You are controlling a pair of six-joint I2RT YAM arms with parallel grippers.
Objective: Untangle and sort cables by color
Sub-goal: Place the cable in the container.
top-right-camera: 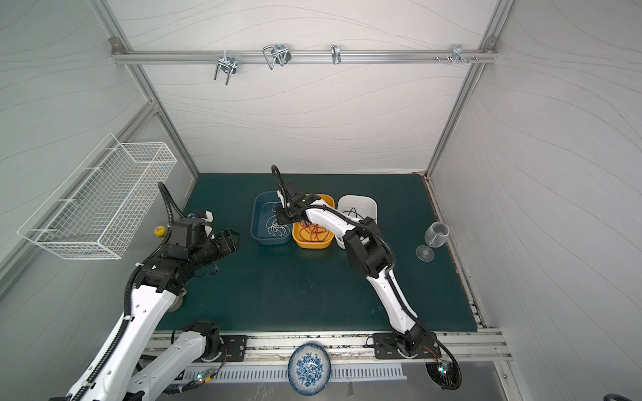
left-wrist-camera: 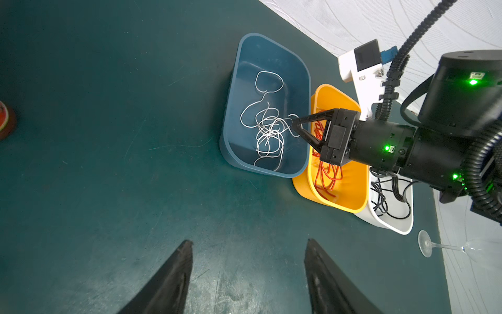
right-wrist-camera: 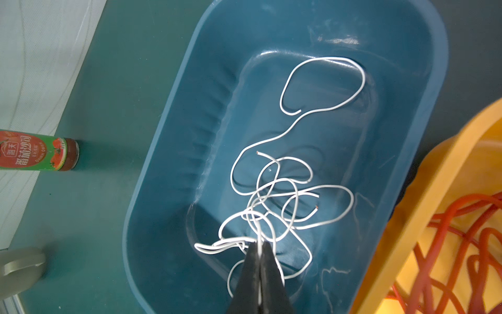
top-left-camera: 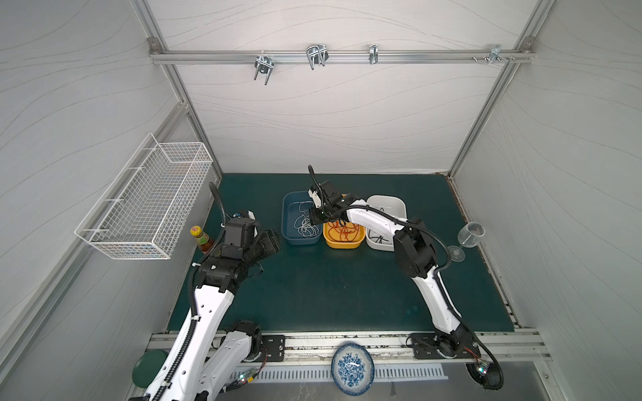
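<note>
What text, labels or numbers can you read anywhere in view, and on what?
"海天": brand badge on the sauce bottle label.
"番茄沙司": large white characters, same label.
Smaller print beside it: too blurred to read.
Mark on the bottle's yellow cap, in a top view: too small to read.

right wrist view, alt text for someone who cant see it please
The right claw is shut on a white cable over a blue bin of tangled white cables. A yellow bin of red cables sits beside it.
</note>
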